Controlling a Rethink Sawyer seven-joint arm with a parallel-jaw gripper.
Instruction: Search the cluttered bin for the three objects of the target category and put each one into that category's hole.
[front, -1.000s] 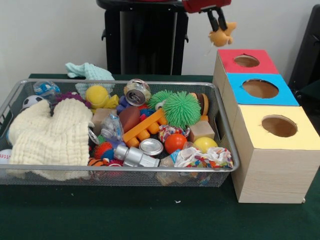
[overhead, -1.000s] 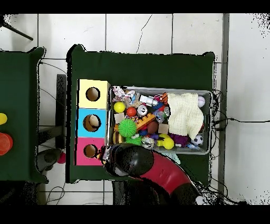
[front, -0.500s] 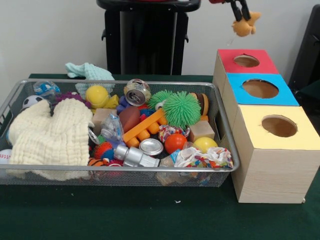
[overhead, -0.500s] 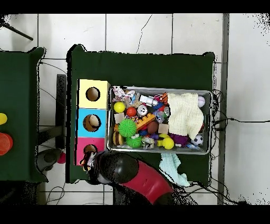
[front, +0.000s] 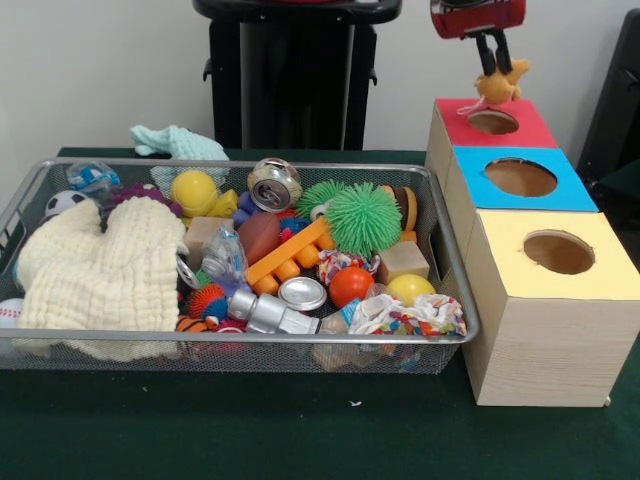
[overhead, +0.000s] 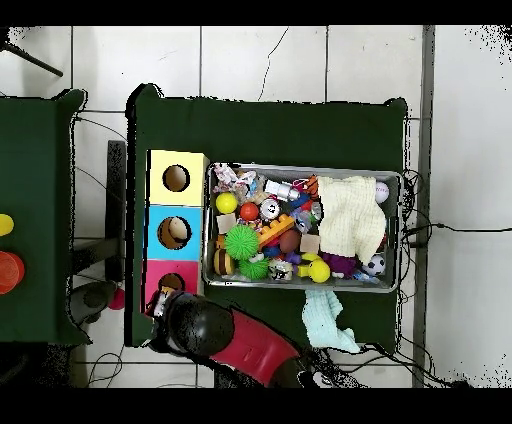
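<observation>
My gripper (front: 496, 70) hangs at the top right, shut on a small orange plush toy (front: 500, 86). The toy dangles just above the round hole (front: 493, 122) in the red-topped box (front: 455, 112), slightly toward its far edge. In the overhead view the red and black arm (overhead: 205, 326) covers the gripper and sits beside the red box (overhead: 152, 280). The wire bin (front: 240, 338) holds a cream cloth (front: 100, 270), a green spiky ball (front: 362, 217), drink cans (front: 274, 184), a yellow ball (front: 410, 289) and other toys.
A blue-topped box (front: 520, 178) and a yellow-topped box (front: 558, 252) stand in a row with the red one, right of the bin. A teal cloth (front: 175, 142) lies behind the bin. The black pedestal (front: 290, 80) stands at the back.
My gripper has carried the orange toy to the right, away from the bin's corner, and then down to just above the red box's hole. The bin's contents have not moved.
</observation>
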